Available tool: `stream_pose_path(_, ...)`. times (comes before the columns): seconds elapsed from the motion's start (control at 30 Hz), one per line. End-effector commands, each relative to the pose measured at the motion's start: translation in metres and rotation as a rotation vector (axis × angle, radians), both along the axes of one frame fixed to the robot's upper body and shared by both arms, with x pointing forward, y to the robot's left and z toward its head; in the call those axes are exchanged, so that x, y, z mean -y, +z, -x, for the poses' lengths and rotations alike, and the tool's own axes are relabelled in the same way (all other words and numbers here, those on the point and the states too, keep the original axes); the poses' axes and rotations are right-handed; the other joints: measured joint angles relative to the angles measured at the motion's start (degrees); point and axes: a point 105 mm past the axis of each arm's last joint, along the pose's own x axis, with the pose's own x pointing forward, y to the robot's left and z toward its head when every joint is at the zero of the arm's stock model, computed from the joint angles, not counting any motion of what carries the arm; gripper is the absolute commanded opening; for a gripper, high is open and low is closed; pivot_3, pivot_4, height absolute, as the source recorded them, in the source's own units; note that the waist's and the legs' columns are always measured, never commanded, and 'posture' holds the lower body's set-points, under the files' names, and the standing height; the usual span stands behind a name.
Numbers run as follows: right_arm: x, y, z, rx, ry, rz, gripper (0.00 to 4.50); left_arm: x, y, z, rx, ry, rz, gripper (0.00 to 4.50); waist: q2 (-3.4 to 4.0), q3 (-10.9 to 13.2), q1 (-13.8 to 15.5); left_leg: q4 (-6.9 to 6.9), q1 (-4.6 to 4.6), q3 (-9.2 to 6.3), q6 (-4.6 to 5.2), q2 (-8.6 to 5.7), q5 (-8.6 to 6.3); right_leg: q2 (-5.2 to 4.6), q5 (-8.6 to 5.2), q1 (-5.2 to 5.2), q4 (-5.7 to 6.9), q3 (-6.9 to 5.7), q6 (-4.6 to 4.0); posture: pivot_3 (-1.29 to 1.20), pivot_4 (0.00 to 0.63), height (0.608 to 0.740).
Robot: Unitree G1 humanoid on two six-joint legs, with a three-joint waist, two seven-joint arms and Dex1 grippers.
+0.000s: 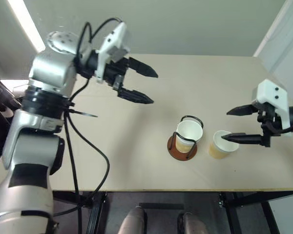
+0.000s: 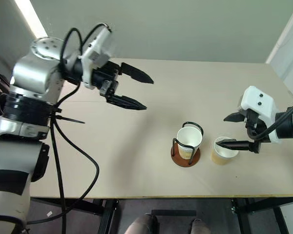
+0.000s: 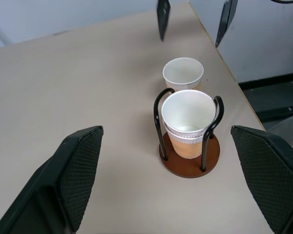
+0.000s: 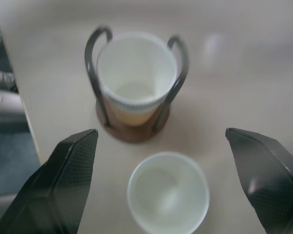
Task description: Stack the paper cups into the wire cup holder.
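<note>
Two cups [image 3: 186, 122] nested in holder [image 3: 189, 158]; third [image 1: 221, 145] beside.

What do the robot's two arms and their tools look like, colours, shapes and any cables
The left arm has rounded silver-grey shells with black joint bands, and loose black cables loop along it. Each wrist ends in a white housing. The left tool and the right tool each carry two black tapered, pointed fingers; their inner pads show a fine cross-hatched texture.
</note>
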Motion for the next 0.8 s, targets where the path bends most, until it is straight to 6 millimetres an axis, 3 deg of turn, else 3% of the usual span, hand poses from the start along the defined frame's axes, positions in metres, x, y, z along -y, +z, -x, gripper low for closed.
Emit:
stream_pose_path(0.03, -0.001, 0.002, 0.007, 0.026, 0.031, 0.050, 4.36, -0.009, 0.014, 0.012, 0.034, 0.011, 0.043, 4.48, 0.00, 0.00, -0.13, 0.00, 0.02, 0.01, 0.00, 0.01, 0.00, 0.01, -0.01, 0.00, 0.03, 0.01, -0.01, 0.00, 0.150, 0.740)
stream_pose_path(0.27, 0.008, -0.027, 0.008, -0.021, 0.032, 0.135, 4.36, -0.019, 0.022, 0.018, 0.017, 0.092, 0.112, 4.48, -0.01, 0.00, -0.35, 0.00, 0.14, 0.12, 0.00, 0.04, 0.01, 0.05, -0.03, 0.02, 0.07, 0.10, -0.05, 0.00, 0.150, 0.740)
stream_pose_path(0.6, 0.009, -0.066, -0.009, -0.011, 0.068, 0.242, 4.36, -0.033, 0.019, 0.019, 0.014, 0.162, 0.110, 4.48, -0.01, 0.00, -0.92, 0.00, 0.22, 0.13, 0.04, 0.07, -0.01, 0.04, 0.01, 0.05, 0.08, 0.14, -0.04, 0.00, 0.150, 0.740)
stream_pose_path(0.8, 0.008, -0.080, -0.020, 0.019, 0.110, 0.323, 4.36, -0.039, 0.017, 0.021, 0.013, 0.185, 0.098, 4.48, -0.01, 0.00, -1.12, 0.01, 0.21, 0.13, 0.14, 0.07, -0.06, 0.03, 0.04, 0.05, 0.07, 0.14, -0.04, 0.00, 0.150, 0.740)
